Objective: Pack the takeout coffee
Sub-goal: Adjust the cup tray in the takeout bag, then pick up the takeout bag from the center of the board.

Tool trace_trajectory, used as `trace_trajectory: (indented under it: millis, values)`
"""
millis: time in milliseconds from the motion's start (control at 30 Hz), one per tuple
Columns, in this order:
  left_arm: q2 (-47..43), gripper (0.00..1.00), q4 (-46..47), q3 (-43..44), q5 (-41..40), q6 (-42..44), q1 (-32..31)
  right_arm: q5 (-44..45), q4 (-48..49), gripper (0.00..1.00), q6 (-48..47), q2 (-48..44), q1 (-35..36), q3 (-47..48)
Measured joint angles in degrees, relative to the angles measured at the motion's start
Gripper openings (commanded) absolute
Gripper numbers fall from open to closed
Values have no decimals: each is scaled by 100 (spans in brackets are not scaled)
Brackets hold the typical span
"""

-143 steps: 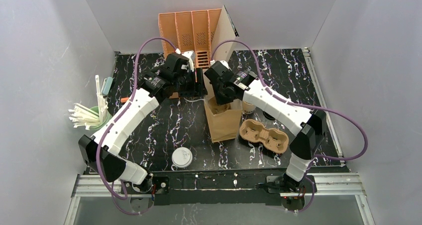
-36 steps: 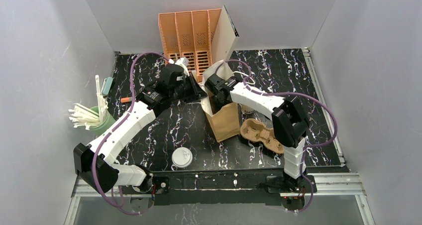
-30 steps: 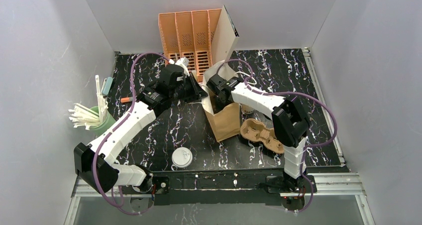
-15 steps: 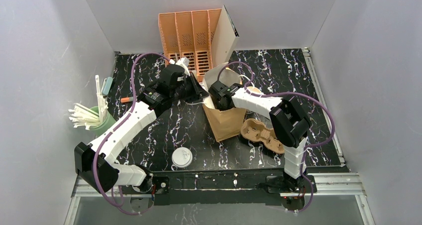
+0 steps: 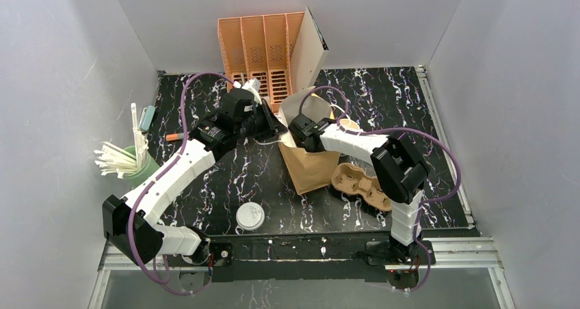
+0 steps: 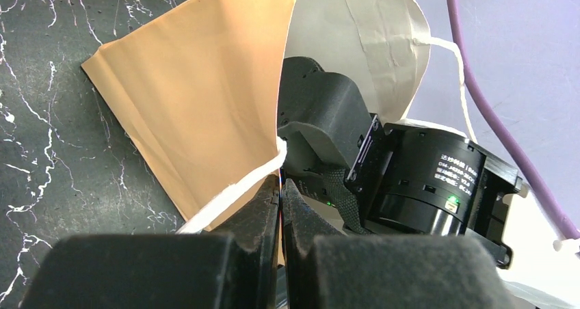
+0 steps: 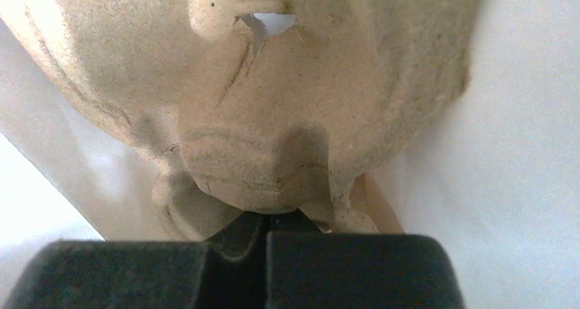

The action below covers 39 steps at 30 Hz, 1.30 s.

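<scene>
While the left end effector [image 6: 281, 186] pinches the bag's [image 6: 198, 97] rim, the right end effector [image 7: 265, 219], inside it, is clenched on a tray [image 7: 273, 117]; the cup [image 5: 349, 124] stands at the bag's 2 o'clock. A snagged tray could tear or topple the bag.

**Paper bag** [image 6: 191, 97]: matt brown kraft outside, softly creased, with a smooth white lining. 
**Handle** [image 6: 232, 194]: white twisted cord. 
**Moulded-fibre tray** [image 7: 273, 104]: rough, grainy beige pulp, torn at one hole. 
**Left gripper** [image 6: 282, 203] and **right gripper** [image 7: 267, 235]: matt black plastic. 
**Arm shells** [image 5: 181, 165]: smooth white plastic. 
**Cable** [image 6: 492, 117]: smooth purple sheath. 
**Table** [image 5: 226, 186]: black with white veining, marble look, slight sheen. 
**File rack** [image 5: 263, 46]: orange plastic, perforated. 
**Front rail** [image 5: 308, 260]: bare metal.
</scene>
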Motion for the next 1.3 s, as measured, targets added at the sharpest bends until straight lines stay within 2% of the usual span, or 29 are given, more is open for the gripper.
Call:
trace_trajectory:
  millis: [267,500,900,1067,1300]
  values:
    - [2,0,-2,0,-4,17,-13,-52,323,1,-46,-68,-2,-236]
    - [0,0,-9,0,-2,94,-13,-98,129,1,-101,-232,-2,-192]
    - [0,0,-245,50,-70,295,-11,-238,-361,1,-452,-1394,-81,929]
    - [-9,0,-424,127,-179,369,-11,-310,-317,2,-719,-1681,-83,1327]
    - [-9,0,-638,229,-249,446,-11,-214,140,8,-1375,-2422,-83,1349]
